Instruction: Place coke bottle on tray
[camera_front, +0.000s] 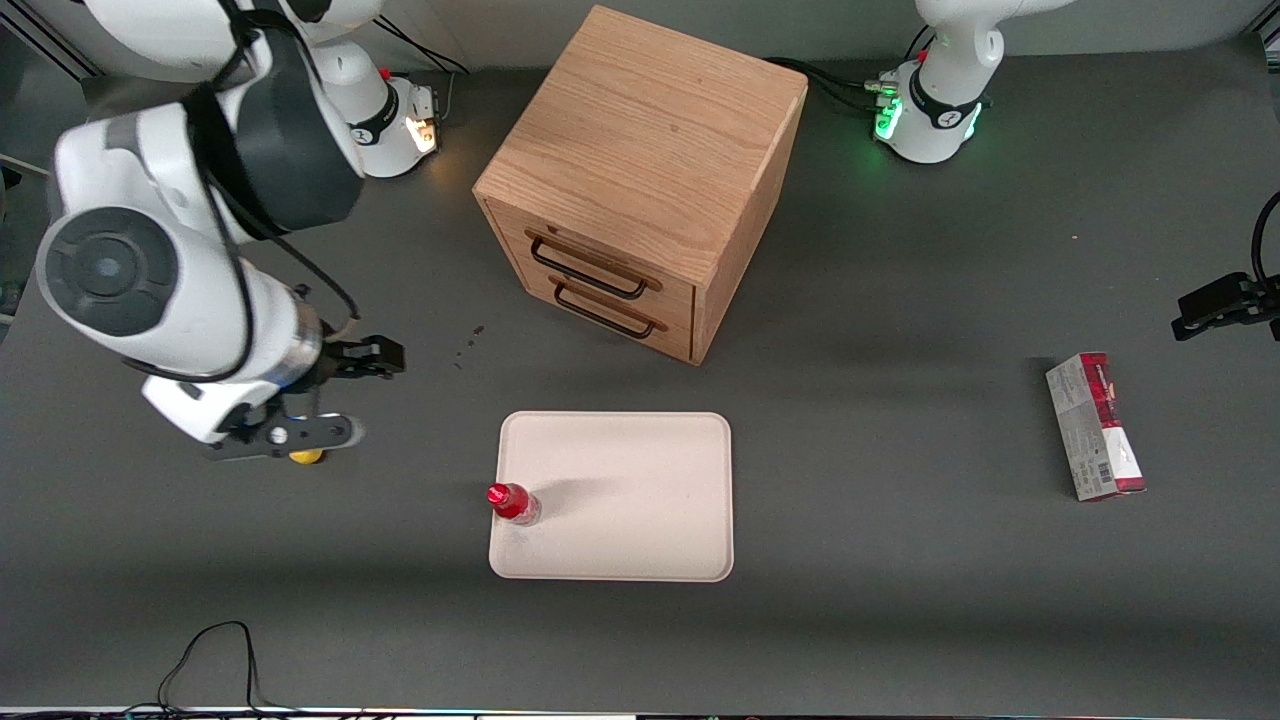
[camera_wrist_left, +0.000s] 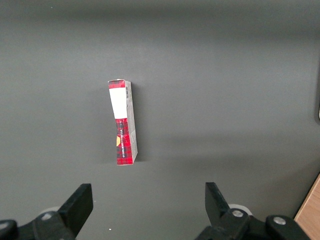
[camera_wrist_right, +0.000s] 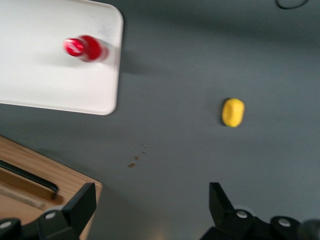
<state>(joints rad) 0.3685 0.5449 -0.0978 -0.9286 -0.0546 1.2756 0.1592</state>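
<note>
On the tray (camera_front: 640, 470), right at the edge toward the working arm's end, your coke bottle (camera_front: 513, 503) is standing upright, red cap up. The right wrist view confirms it: bottle (camera_wrist_right: 86, 48) sits inside the rim, close to the tray (camera_wrist_right: 45, 80) edge but fully on the surface as far as I can tell. It's near the edge, so you've got little margin if anything bumps it.

Gripper (camera_front: 330, 395) is well apart from the bottle, up over bare table toward the working arm's end, jaws spread wide and holding nothing. In the wrist view you see both fingers (camera_wrist_right: 75, 210) apart with only table between them.

My read: placement looks done. Bottle released, standing, not leaning on anything. What's left for you is at most pulling the arm clear and parking it. You shouldn't need a regrasp unless you want the bottle more central on the tray.

Other stuff, none of it in play:
- yellow lump (camera_wrist_right: 233, 112) on the table, partly hidden under the gripper in the front view, well apart from the tray
- wooden drawer cabinet (camera_front: 640, 185), farther from the front camera than the tray, both drawers shut
- red-and-grey carton (camera_front: 1095, 425) lying flat toward the parked arm's end
- a few small dark crumbs (camera_front: 470, 345) on the table between gripper and cabinet
</note>
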